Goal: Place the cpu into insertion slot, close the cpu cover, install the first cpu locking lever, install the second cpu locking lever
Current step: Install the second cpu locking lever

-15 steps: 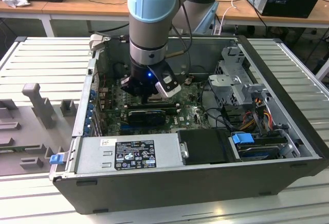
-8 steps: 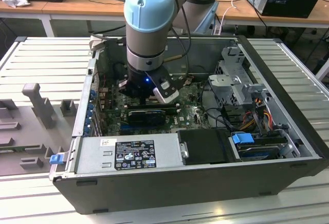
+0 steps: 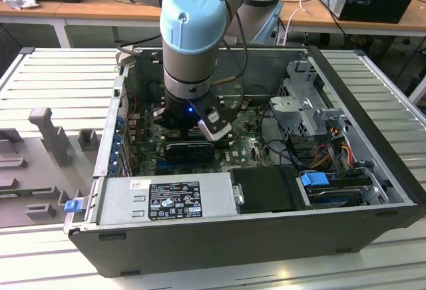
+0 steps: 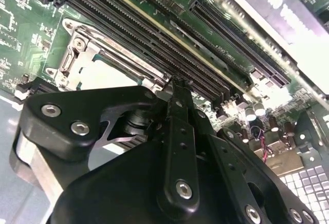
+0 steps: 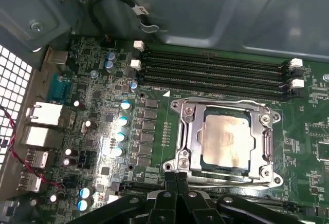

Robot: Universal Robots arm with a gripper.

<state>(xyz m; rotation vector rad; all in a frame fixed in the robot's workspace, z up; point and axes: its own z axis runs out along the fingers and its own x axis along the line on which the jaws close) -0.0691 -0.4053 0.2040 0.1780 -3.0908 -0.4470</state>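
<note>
The cpu (image 5: 226, 139), a pale silvery square chip, lies in the insertion slot (image 5: 267, 171) on the green board. The cpu cover (image 5: 186, 131), a metal frame with a square window, lies flat around the chip. My gripper (image 5: 176, 176) is shut, its two black fingertips pressed together at the socket's edge beside a corner screw. In the second wrist view the gripper (image 4: 176, 86) points at the socket, where the cover (image 4: 85, 47) shows past the fingers. In the exterior view the gripper (image 3: 190, 129) hangs low inside the open computer case, over the board.
Long black memory slots (image 5: 216, 67) run beside the socket. Capacitors (image 5: 123, 121) and rear ports (image 5: 43, 116) stand on its other side. A black card (image 3: 190, 150), the power supply (image 3: 166, 197), a drive cage (image 3: 303, 104) and cables (image 3: 333, 150) crowd the case.
</note>
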